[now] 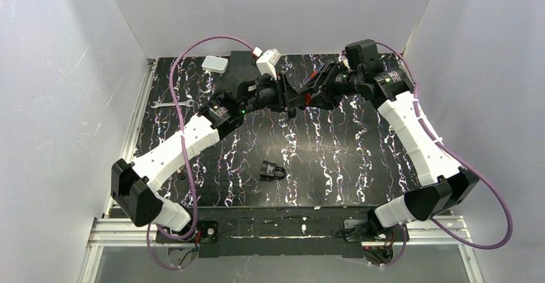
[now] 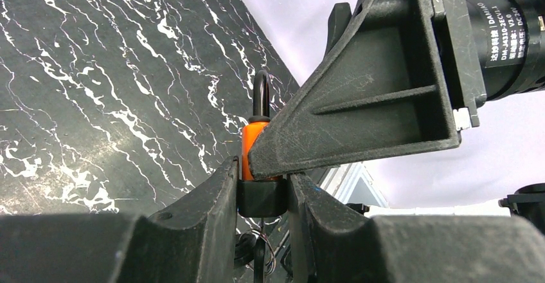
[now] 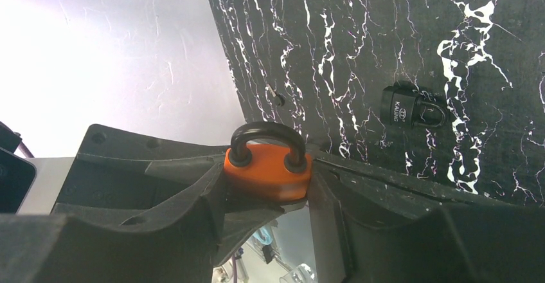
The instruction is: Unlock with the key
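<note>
Grippers of both arms are found tip to tip above the far middle of the black table with white marble-like veins (image 1: 360, 161); between them is held a small padlock, of which an orange-red body, a black lower part and a black U-shaped shackle on top are shown. The left gripper (image 2: 262, 190) is seen narrow and clamped on the black lower part of the orange padlock, with one of its fingers (image 2: 205, 215) pressed on each side. The right gripper (image 3: 268, 179) is set around the orange-red body from the opposite direction; in the right wrist view the body is enclosed between the two fingers (image 3: 385, 212) and no gap is noticed at either side, so this gripper is judged as closed on the orange padlock also. The orange padlock is held in the air, not touching the table.

A black padlock with a rounded shackle (image 1: 273, 170) is laid flat on the table nearer to the arm bases, about in the middle, well apart from both grippers and from the orange padlock; its shackle is pointed toward the right side. A small white rectangular box (image 1: 214, 64) is placed near the far left corner; a thin silvery wrench (image 1: 170, 104) is laid near the left edge, beside the left arm.
</note>
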Controlling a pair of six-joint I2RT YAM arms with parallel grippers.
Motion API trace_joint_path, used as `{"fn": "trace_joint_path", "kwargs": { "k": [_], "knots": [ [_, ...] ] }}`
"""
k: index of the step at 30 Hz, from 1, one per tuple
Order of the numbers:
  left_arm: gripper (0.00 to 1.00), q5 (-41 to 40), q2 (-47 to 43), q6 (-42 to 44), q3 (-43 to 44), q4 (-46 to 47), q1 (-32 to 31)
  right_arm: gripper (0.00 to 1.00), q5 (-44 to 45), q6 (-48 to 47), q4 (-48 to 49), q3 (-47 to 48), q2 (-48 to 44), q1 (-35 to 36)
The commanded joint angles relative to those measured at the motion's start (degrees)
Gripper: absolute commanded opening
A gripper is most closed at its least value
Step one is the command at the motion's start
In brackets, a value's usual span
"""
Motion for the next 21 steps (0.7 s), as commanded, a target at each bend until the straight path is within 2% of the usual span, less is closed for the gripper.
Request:
{"fn": "trace_joint_path", "kwargs": {
  "k": [1,2,3,5,6,9,12,17,21],
  "knots": [
    [0.0,0.8,-0.8,1.6,2.7,4.1,-0.9,0.02,-0.2,-1.7,-0.5,-0.3,0.8,0.3],
    [0.04,0.9,-0.8,1.7,2.7,4.1,-0.9,0.01,-0.1,-1.7,-0.6,-0.3,0.9,0.3],
    [0.18,1.1,-0.8,1.7,2.7,4.2,-0.9,0.01,0.0,-1.7,-0.7,-0.2,0.9,0.3],
    [0.56,1.4,-1.1,2.1,2.6,4.2,-0.9,0.01,0.5,-1.6,-1.0,0.1,0.9,0.3],
    [0.67,1.3,-1.5,2.4,2.4,4.1,-0.9,0.01,0.8,-1.4,-1.2,0.3,0.9,0.3],
    [0.88,0.3,-3.6,3.3,1.4,3.4,-0.6,0.01,2.0,-0.4,-2.5,0.9,1.0,0.2],
    [0.89,-0.8,-6.7,3.0,-1.2,3.3,0.2,0.01,3.2,0.8,-4.7,1.8,1.5,0.1],
    [0.77,-2.1,-10.4,1.8,-7.4,2.4,1.4,0.01,6.3,-0.1,-9.9,5.3,3.0,0.0],
    [0.7,-1.7,-12.7,1.4,-12.6,2.7,1.6,0.01,14.3,-2.2,-22.8,9.6,6.6,0.0]
  ]
}}
